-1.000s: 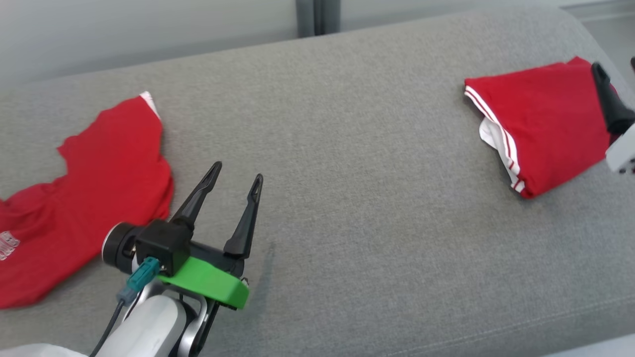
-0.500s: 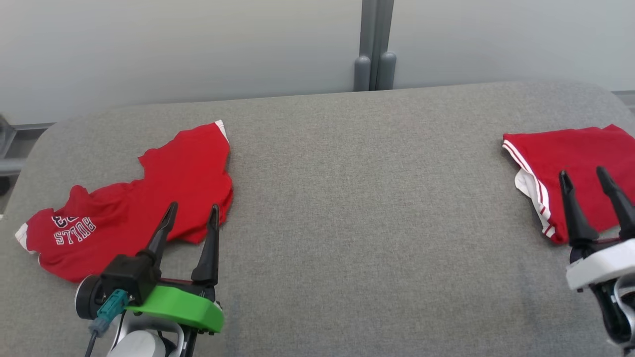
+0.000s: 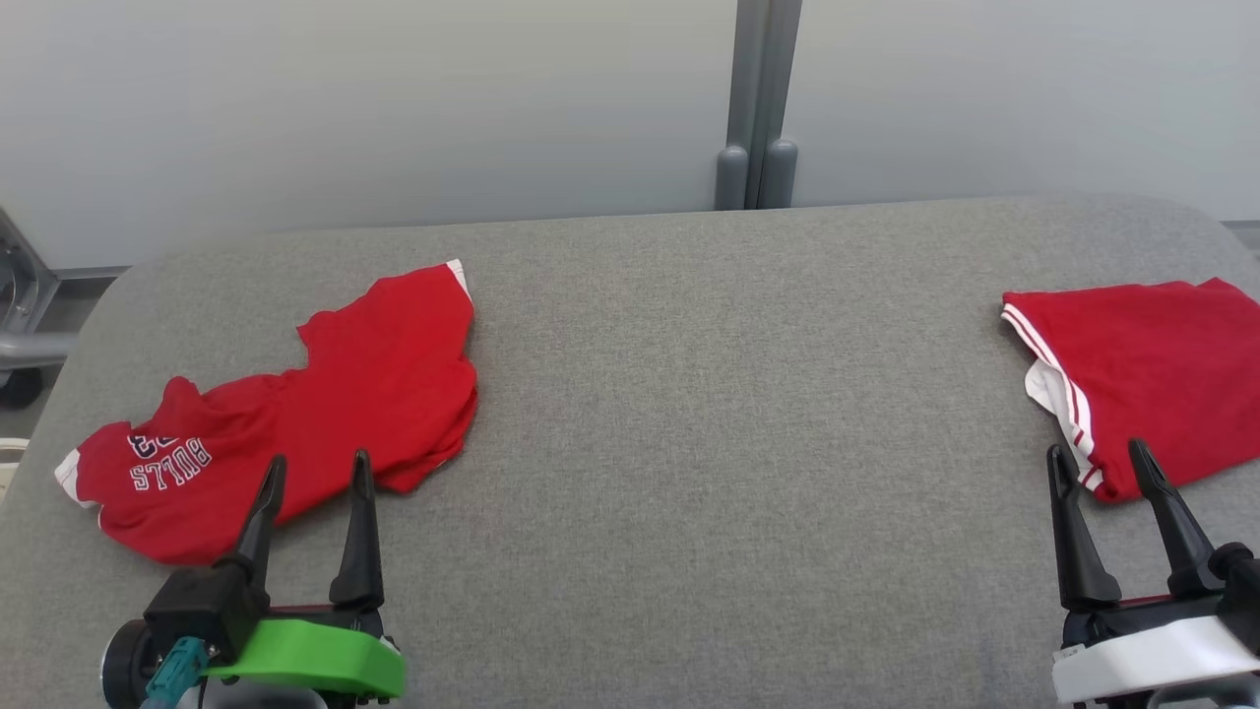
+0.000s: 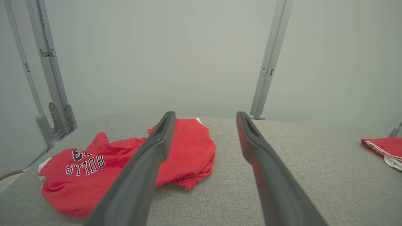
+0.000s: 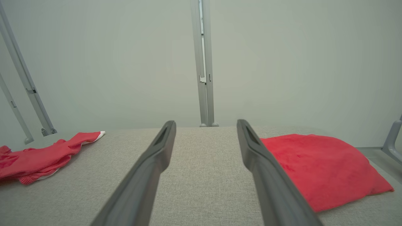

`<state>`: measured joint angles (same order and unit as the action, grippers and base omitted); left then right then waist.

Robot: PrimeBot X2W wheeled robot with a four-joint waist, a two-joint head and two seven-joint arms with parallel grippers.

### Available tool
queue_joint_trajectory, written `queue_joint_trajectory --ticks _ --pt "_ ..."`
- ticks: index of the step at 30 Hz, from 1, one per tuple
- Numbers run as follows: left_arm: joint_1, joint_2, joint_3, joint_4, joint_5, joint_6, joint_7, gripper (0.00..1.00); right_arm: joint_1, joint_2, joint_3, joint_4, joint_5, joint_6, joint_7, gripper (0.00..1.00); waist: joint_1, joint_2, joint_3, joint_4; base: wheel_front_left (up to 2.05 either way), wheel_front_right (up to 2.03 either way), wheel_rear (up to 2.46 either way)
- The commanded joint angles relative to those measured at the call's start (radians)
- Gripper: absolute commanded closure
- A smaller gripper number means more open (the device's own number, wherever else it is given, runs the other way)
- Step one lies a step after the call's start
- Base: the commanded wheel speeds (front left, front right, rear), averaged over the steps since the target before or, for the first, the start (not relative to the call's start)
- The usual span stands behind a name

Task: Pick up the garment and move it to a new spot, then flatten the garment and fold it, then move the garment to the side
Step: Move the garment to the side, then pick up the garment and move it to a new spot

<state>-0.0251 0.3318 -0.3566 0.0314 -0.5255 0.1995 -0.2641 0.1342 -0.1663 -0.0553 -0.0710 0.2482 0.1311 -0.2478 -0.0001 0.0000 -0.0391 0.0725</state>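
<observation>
A crumpled red garment (image 3: 325, 394) with upside-down white "BULLS" lettering lies at the left of the grey padded surface (image 3: 738, 443). A second red garment (image 3: 1152, 374), folded and trimmed with white stripes, rests at the far right. My left gripper (image 3: 318, 463) is open, its tips just over the crumpled garment's near edge and nothing between its fingers. In the left wrist view this garment (image 4: 188, 153) spreads behind the left finger of the open gripper (image 4: 205, 114). My right gripper (image 3: 1096, 453) is open and empty at the folded garment's near left corner. The right wrist view has the folded garment (image 5: 320, 166) beside the open gripper (image 5: 205, 124).
A pale wall with a grey vertical post (image 3: 756, 108) stands behind the surface. Metal frame parts (image 3: 20, 325) sit past the rounded left end. A wide stretch of bare grey fabric runs between the two garments.
The head camera has turned and lifted, bringing both garments and the wall into view. My right gripper has come away from the folded garment's far side and now stands at its near corner. Both grippers stay open.
</observation>
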Motion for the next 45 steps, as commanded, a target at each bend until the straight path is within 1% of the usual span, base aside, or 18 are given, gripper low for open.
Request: queue_joint_trajectory --ticks 1,8,17,28,31,35,45 --pt "0.019 -0.002 0.012 -0.001 0.013 -0.007 -0.001 0.0 0.014 0.002 -0.004 -0.006 -0.006 -0.001 0.001 0.0 0.0001 0.0 -0.003 -0.003 0.0 0.0 0.0" --pt "0.055 -0.047 0.059 0.021 0.059 -0.042 -0.001 0.0 0.023 0.014 0.014 -0.015 -0.038 -0.001 -0.005 0.0 0.0001 0.0 -0.007 -0.016 0.0 0.0 0.0" --pt "0.052 -0.081 0.095 0.038 0.09 -0.084 -0.001 0.0 0.012 0.018 0.034 -0.004 -0.022 -0.001 -0.008 0.0 0.0001 0.0 -0.003 -0.02 0.0 0.0 0.0" --pt "0.044 -0.101 0.117 0.057 0.11 -0.109 -0.001 0.0 0.006 0.02 0.051 0.009 -0.011 -0.001 -0.008 0.0 0.0001 0.0 -0.004 -0.014 0.0 0.0 0.0" --pt "0.042 -0.108 0.123 0.058 0.108 -0.113 -0.001 0.0 0.006 0.013 0.059 0.01 -0.005 -0.001 -0.003 0.0 0.0001 0.0 -0.001 0.002 0.0 0.0 0.0" --pt "0.038 -0.102 0.133 0.06 0.108 -0.113 -0.001 0.0 0.0 0.008 0.069 0.012 -0.003 -0.001 -0.003 0.0 0.0001 0.0 0.005 0.024 0.0 0.0 0.0" --pt "0.025 -0.092 0.127 0.063 0.116 -0.112 0.004 0.0 -0.017 0.029 0.102 0.049 0.006 -0.001 -0.007 0.0 0.0001 0.0 0.006 0.141 0.0 0.0 0.0"
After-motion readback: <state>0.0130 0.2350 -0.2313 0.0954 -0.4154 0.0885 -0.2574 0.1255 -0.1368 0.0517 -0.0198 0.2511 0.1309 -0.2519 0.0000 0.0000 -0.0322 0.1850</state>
